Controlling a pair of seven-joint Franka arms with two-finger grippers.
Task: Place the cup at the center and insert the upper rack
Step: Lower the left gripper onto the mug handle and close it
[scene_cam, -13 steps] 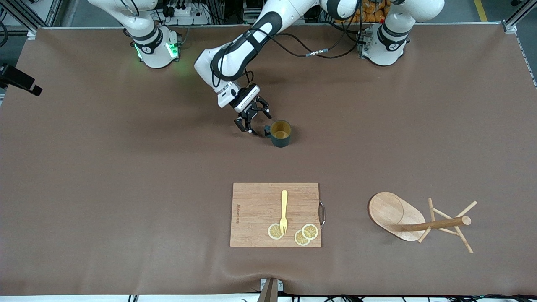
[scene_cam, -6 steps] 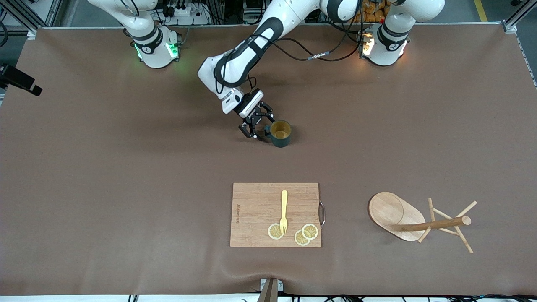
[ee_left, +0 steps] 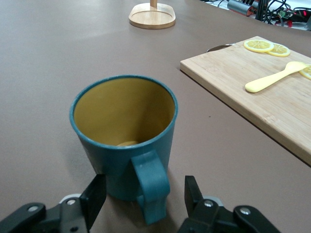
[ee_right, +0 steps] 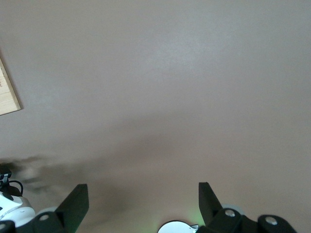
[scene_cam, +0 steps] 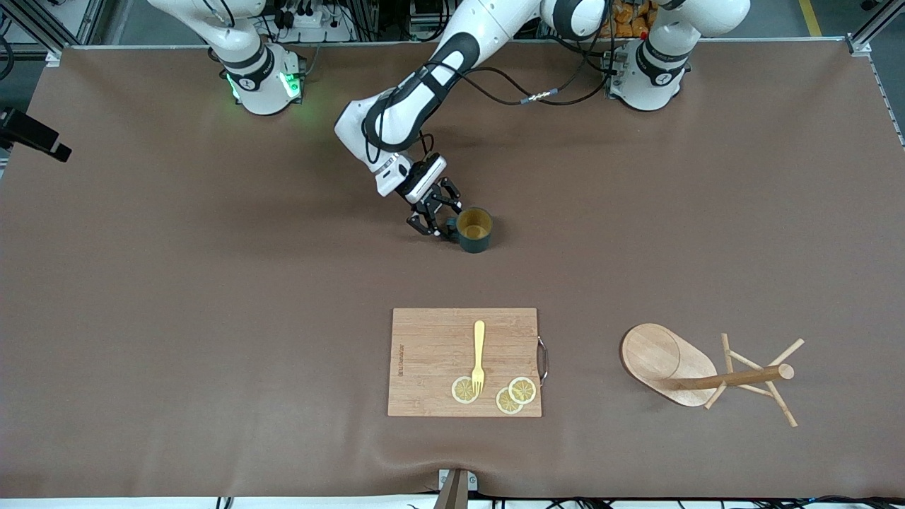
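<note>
The dark teal cup (scene_cam: 474,227) stands upright near the middle of the table, farther from the front camera than the cutting board. Its handle (ee_left: 151,189) points at my left gripper (scene_cam: 440,220). That gripper is low at the table and open, with one finger on each side of the handle and not touching it, as the left wrist view shows (ee_left: 146,187). The wooden mug tree (scene_cam: 707,371) stands upright toward the left arm's end of the table, about as near the camera as the board. My right gripper (ee_right: 143,191) is open and empty over bare table.
A wooden cutting board (scene_cam: 438,346) lies nearer the camera than the cup, with a yellow fork (scene_cam: 479,353) and lemon slices (scene_cam: 512,396) on it. A brown mat (scene_cam: 212,318) covers the table. The right arm waits, raised near its base.
My left gripper has moved down and toward the cup, so its open fingers now stand on either side of the handle. The cup has shifted slightly toward the front camera, and the mug tree has not moved.
</note>
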